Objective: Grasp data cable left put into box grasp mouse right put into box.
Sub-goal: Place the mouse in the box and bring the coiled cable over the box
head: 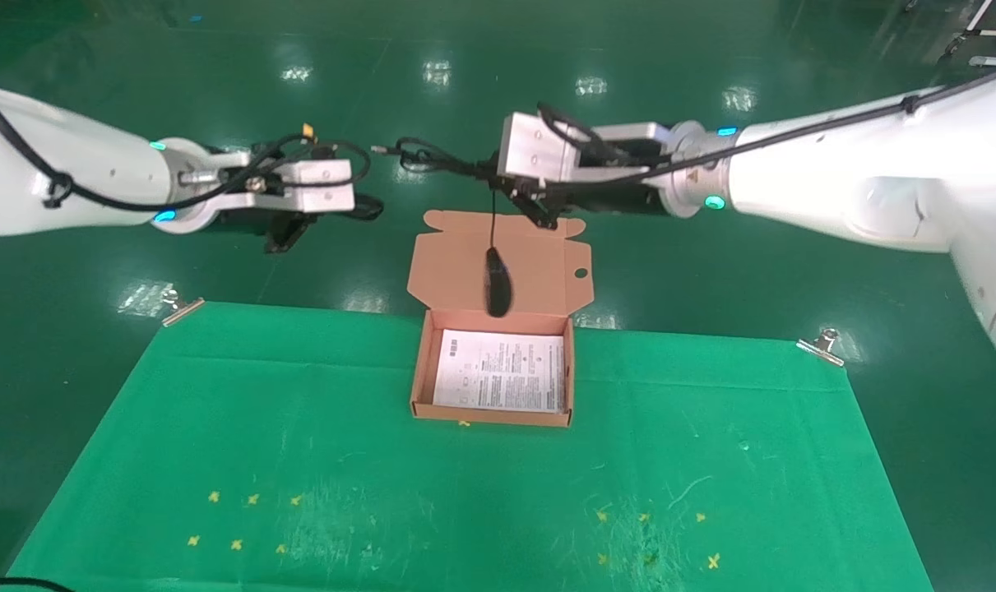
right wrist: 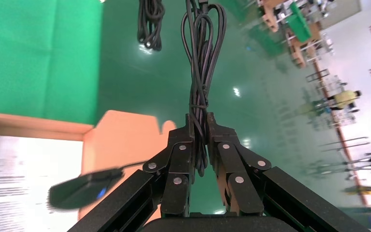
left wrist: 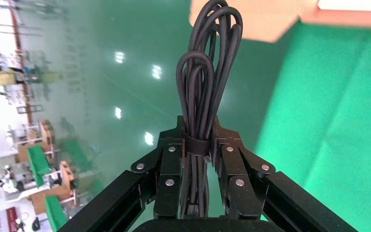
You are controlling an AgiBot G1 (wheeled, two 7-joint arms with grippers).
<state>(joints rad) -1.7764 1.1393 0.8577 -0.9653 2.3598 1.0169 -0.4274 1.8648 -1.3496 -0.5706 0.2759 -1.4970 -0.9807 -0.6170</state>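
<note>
We see the box (head: pixel 494 411) holding only its white sheet (head: pixel 502 372); the mouse (head: pixel 498 284) dangles above it, cord pinched by the right gripper (right wrist: pixel 197 126), while the left gripper (left wrist: pixel 197 126) clamps the data cable (left wrist: pixel 204 72), seen in wrist view

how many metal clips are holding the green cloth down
2 show: one clip at the cloth's far left corner, one clip at its far right corner. The near corners are out of view.

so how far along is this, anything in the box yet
Nothing is in the box yet; only its white sheet shows. Both items are lifted: the left gripper holds the data cable, the right gripper holds the mouse's cord, mouse dangling above the box. Both placements remain.
</note>
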